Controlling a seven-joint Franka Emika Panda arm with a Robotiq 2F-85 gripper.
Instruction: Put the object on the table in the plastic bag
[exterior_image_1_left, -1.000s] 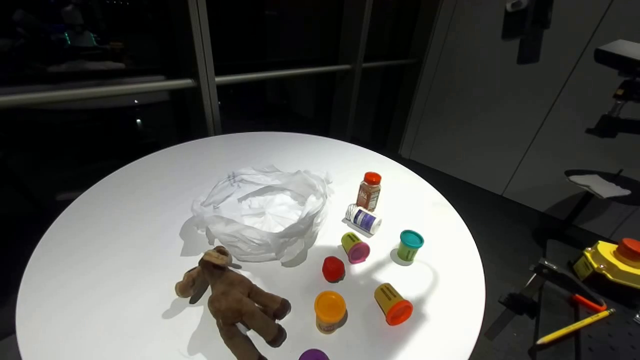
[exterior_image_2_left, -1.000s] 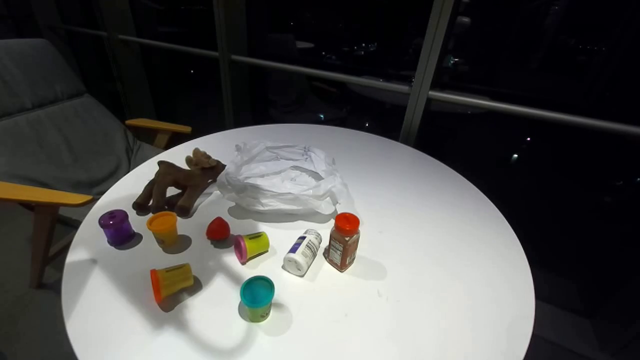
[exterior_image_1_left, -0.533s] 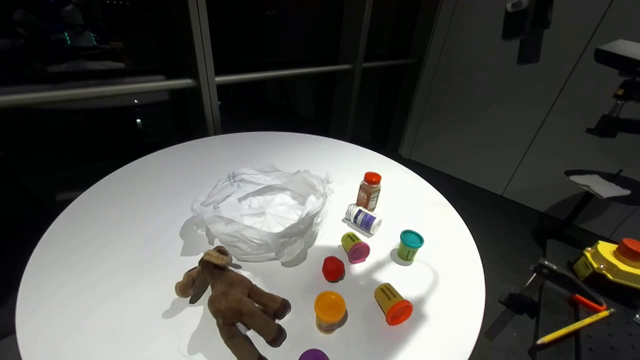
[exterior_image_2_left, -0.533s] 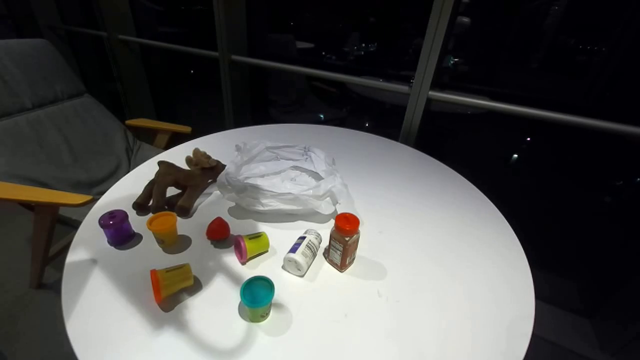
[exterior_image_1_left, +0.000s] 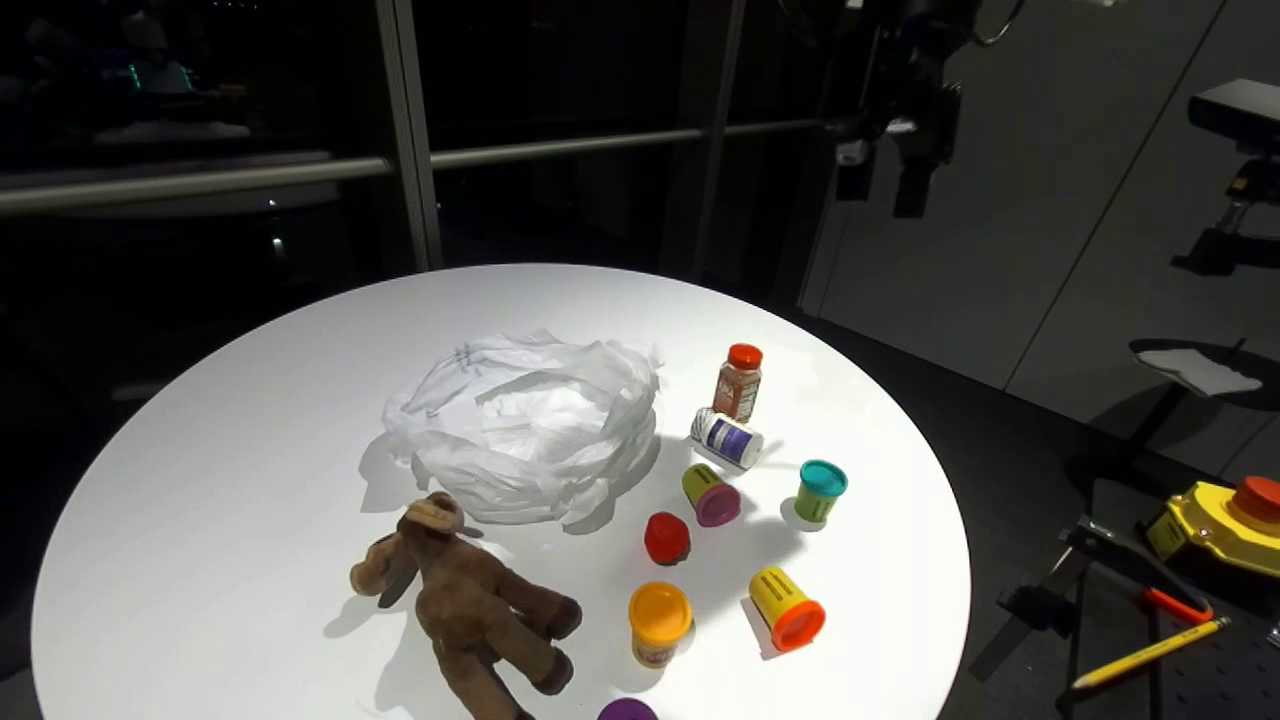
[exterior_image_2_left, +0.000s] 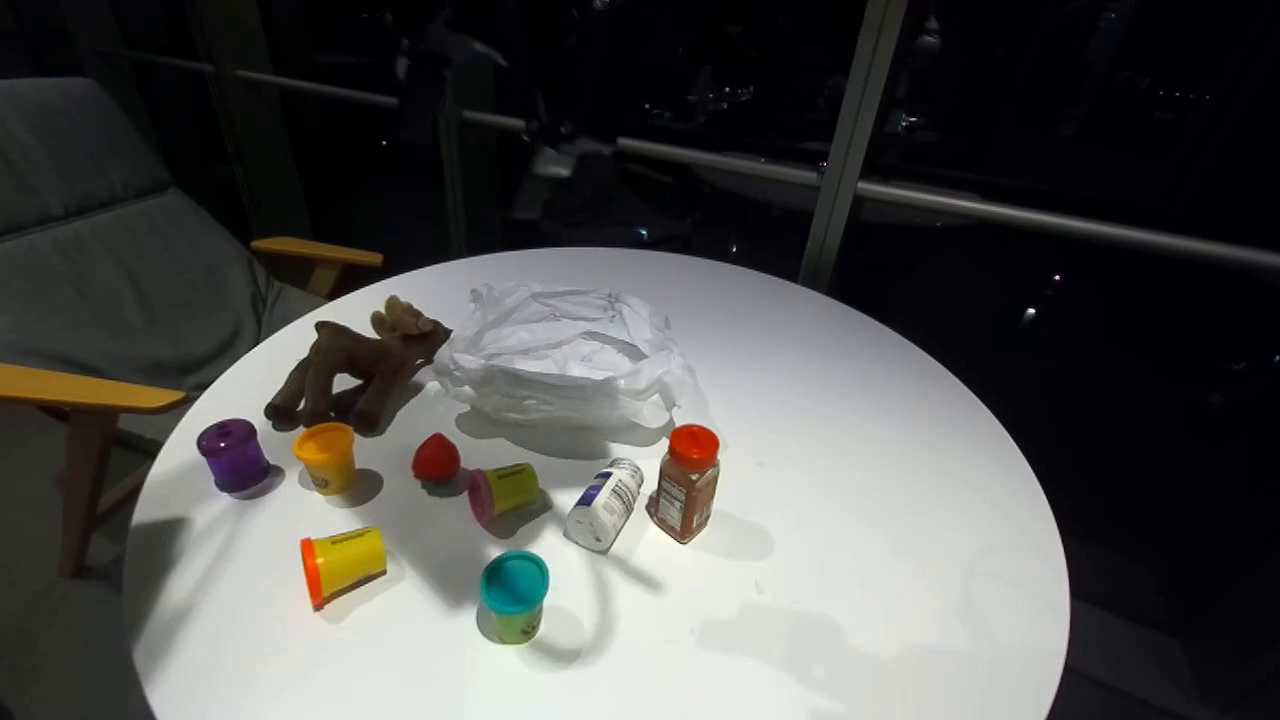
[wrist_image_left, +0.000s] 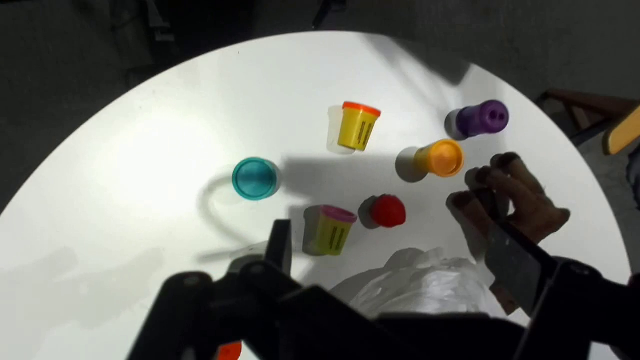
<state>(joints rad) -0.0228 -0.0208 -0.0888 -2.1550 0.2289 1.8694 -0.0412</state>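
The crumpled white plastic bag (exterior_image_1_left: 510, 480) lies with its mouth spread on the white table (exterior_image_1_left: 240, 420). Around it are a brown plush animal (exterior_image_1_left: 465, 600), a red strawberry-like piece (exterior_image_1_left: 667, 538), an orange tub (exterior_image_1_left: 658, 620), a teal-lidded tub (exterior_image_1_left: 821, 490), a pink-lidded tub (exterior_image_1_left: 712, 497), a yellow tub (exterior_image_1_left: 782, 608) and a purple container (exterior_image_2_left: 234, 456). Which one the task calls the object, I cannot tell. My gripper (exterior_image_1_left: 882, 190) hangs high above the table, jaws wide apart and nothing between them. In the wrist view its lower body hides much of the bag (wrist_image_left: 430, 287).
A red-capped spice jar (exterior_image_2_left: 687, 484) stands beside a white bottle (exterior_image_2_left: 605, 505) lying on its side. A grey armchair (exterior_image_2_left: 90, 240) is close to the table. A dark side stand carries a yellow box with a red button (exterior_image_1_left: 1215, 525) and a pencil (exterior_image_1_left: 1150, 653).
My gripper has come in from the upper right of an exterior view, moving left and down over the table. Its shadows have shifted across the tabletop. The objects and bag have not moved.
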